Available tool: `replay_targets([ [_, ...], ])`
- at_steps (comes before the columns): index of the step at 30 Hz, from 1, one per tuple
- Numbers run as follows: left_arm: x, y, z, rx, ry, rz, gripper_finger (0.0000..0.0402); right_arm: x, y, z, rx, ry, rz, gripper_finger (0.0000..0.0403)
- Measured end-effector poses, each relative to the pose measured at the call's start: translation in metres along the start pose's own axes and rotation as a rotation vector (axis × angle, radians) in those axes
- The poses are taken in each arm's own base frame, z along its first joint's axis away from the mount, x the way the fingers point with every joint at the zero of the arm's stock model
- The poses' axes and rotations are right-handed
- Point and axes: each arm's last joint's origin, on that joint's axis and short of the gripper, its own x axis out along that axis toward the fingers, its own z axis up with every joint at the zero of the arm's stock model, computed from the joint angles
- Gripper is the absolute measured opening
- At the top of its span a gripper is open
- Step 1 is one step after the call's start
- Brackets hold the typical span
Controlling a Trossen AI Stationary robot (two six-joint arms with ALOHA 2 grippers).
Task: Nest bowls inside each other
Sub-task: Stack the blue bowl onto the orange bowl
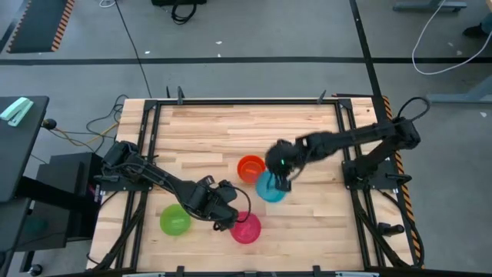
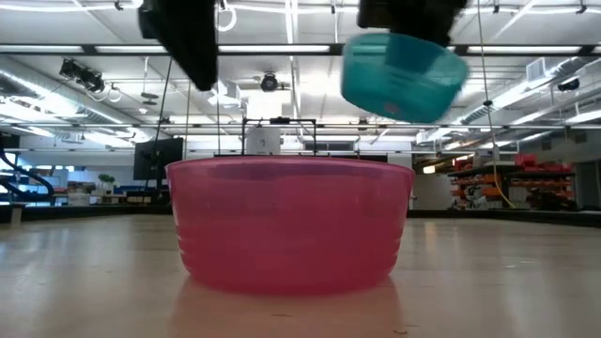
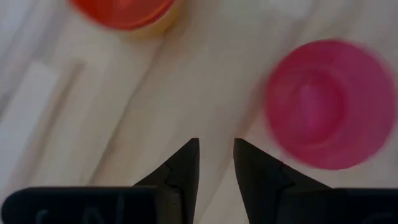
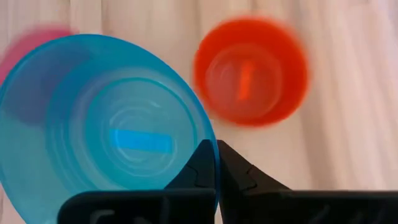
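Blue bowl [image 2: 402,75] airborne, in every view but the left wrist's.

My two arms are dark and jointed, black cables trailing, each ending in pointed, matte black fingers [image 3: 180,171].

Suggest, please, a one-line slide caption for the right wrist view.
Right hand grips the blue bowl by its rim, lifted beside the orange bowl.
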Motion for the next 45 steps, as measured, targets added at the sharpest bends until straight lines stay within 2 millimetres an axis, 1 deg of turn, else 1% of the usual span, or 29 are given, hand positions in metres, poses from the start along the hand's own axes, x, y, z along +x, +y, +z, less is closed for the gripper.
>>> replay_targets([
  [3, -0.001, 0.008, -0.006, -0.033, 0.052, 0.087, 0.0107, -0.010, -0.020, 0.015, 0.027, -0.044, 0.022, 0.0000],
  [6, -0.002, 0.015, -0.011, -0.064, 0.092, 0.156, 0.0107, -0.018, -0.039, 0.025, 0.077, -0.079, 0.041, 0.0000],
  [11, -0.003, 0.016, -0.014, -0.078, 0.123, 0.178, 0.0105, -0.022, -0.060, 0.029, 0.115, -0.097, 0.060, 0.0000],
  [14, -0.005, 0.015, -0.018, -0.067, 0.148, 0.171, 0.0097, -0.019, -0.071, 0.031, 0.130, -0.106, 0.092, 0.0000],
  [17, -0.008, 0.013, -0.024, -0.060, 0.160, 0.176, 0.0087, -0.009, -0.080, 0.036, 0.150, -0.112, 0.122, 0.0000],
  [20, -0.011, 0.012, -0.030, -0.057, 0.166, 0.195, 0.0075, 0.007, -0.089, 0.039, 0.168, -0.080, 0.132, 0.0000],
  [24, -0.018, 0.012, -0.037, -0.074, 0.156, 0.217, 0.0058, 0.026, -0.098, 0.050, 0.178, -0.040, 0.128, 0.0000],
  [28, -0.031, 0.012, -0.047, -0.100, 0.117, 0.215, 0.0041, 0.046, -0.099, 0.064, 0.156, -0.004, 0.130, 0.0000],
  [32, -0.047, 0.009, -0.058, -0.121, 0.042, 0.187, 0.0024, 0.066, -0.099, 0.071, 0.138, 0.053, 0.132, 0.0000],
  [35, -0.056, 0.008, -0.066, -0.135, -0.013, 0.178, 0.0014, 0.078, -0.102, 0.072, 0.130, 0.082, 0.108, 0.0000],
  [38, -0.060, 0.005, -0.073, -0.161, -0.031, 0.175, 0.0009, 0.086, -0.104, 0.069, 0.127, 0.114, 0.072, 0.0000],
  [43, -0.057, 0.005, -0.082, -0.204, -0.035, 0.195, 0.0022, 0.102, -0.107, 0.060, 0.129, 0.205, 0.003, 0.0000],
  [45, -0.054, 0.006, -0.085, -0.215, -0.034, 0.208, 0.0031, 0.103, -0.108, 0.059, 0.126, 0.212, -0.011, 0.0000],
])
